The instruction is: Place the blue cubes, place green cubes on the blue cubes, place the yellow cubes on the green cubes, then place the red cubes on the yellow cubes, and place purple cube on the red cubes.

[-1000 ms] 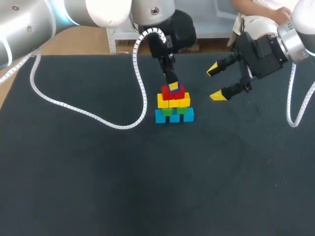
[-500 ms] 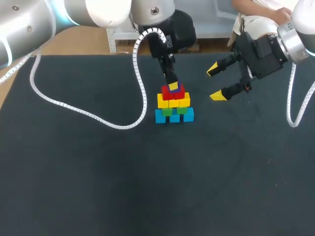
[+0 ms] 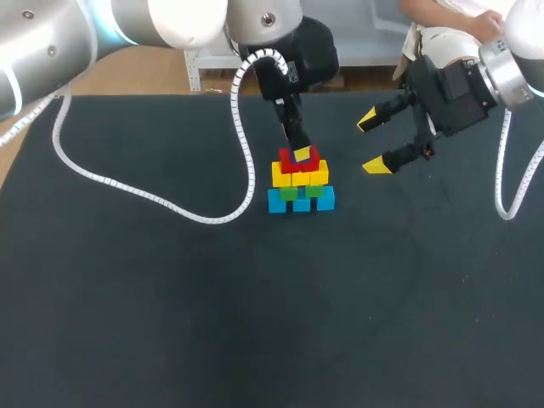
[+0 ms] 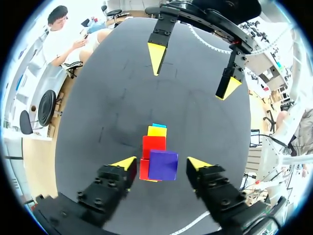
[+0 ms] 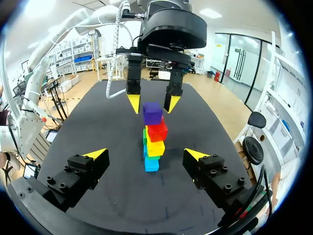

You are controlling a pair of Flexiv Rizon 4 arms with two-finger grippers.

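Left end effector [image 4: 161,164] hangs straight over the stack with its two yellow-tipped fingers spread, one on each side of the purple cube [image 4: 163,165]. In both wrist views a narrow gap shows between each fingertip and the cube's side, so neither finger is pinching it. Directly under the fingers the purple cube sits on top of the red cubes [image 4: 153,146], turned a little out of line with them. Below the red cubes come the yellow cubes [image 3: 297,176], then the green cubes [image 3: 302,192], then the blue cubes [image 3: 299,202], which form the widest row and rest on the dark desk [image 3: 255,323]. From the head view the finger's yellow tip covers most of the purple cube, so only the red layer and those below it are plain there. Right end effector [image 3: 371,144] is held above the desk, off to the side of the stack and well apart from it, with its fingers spread wide and pointing toward the stack. In the right wrist view the whole tower stands upright ahead of this end effector, about in line with the gap between its fingers, and the left end effector comes down onto the tower's top from above.
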